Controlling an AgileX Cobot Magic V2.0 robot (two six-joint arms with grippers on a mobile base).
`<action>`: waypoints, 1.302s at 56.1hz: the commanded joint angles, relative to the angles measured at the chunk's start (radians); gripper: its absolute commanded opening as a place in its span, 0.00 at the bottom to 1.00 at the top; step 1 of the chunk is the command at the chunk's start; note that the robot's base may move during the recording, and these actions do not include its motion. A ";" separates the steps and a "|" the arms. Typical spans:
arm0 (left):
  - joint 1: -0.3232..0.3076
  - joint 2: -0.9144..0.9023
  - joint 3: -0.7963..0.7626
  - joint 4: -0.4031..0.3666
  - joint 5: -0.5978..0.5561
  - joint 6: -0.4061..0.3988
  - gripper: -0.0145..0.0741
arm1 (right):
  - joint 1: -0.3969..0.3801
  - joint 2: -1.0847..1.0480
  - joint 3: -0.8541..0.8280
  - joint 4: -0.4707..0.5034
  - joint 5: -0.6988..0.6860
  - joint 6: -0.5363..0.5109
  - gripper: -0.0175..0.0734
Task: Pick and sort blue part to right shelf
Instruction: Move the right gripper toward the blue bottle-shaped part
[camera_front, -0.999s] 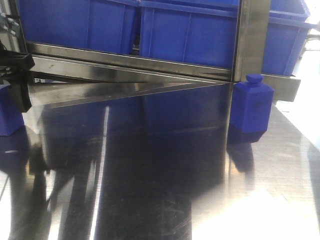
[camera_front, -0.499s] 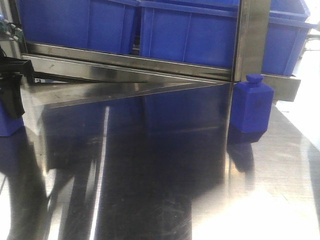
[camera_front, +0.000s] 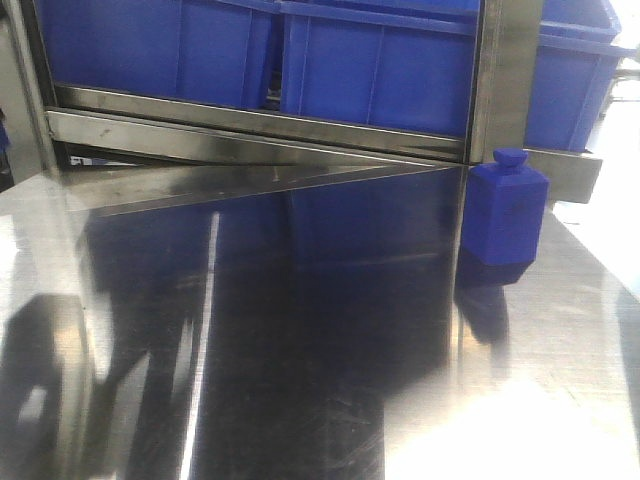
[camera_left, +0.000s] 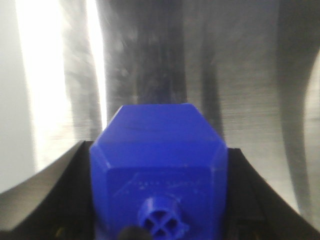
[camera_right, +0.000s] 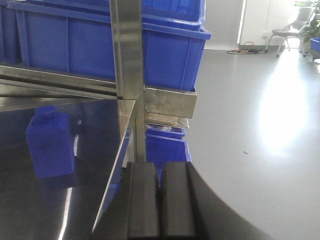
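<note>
Left wrist only: jaws w/ blue part (camera_left: 159, 170).

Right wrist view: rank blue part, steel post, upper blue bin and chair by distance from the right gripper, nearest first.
1. Blue part, on the table left of the right gripper, and steel post, ahead at the table corner: too close to call.
2. Upper blue bin, behind the post.
3. Chair, far back right.
</note>
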 joint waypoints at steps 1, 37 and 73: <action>0.003 -0.134 0.038 0.003 -0.066 0.012 0.54 | -0.001 -0.007 -0.009 0.014 -0.117 -0.003 0.24; 0.003 -0.807 0.601 0.011 -0.501 0.016 0.54 | 0.066 0.393 -0.660 0.096 0.275 -0.053 0.24; 0.003 -0.838 0.614 -0.005 -0.571 0.016 0.54 | 0.184 1.209 -1.325 0.163 0.892 -0.142 0.87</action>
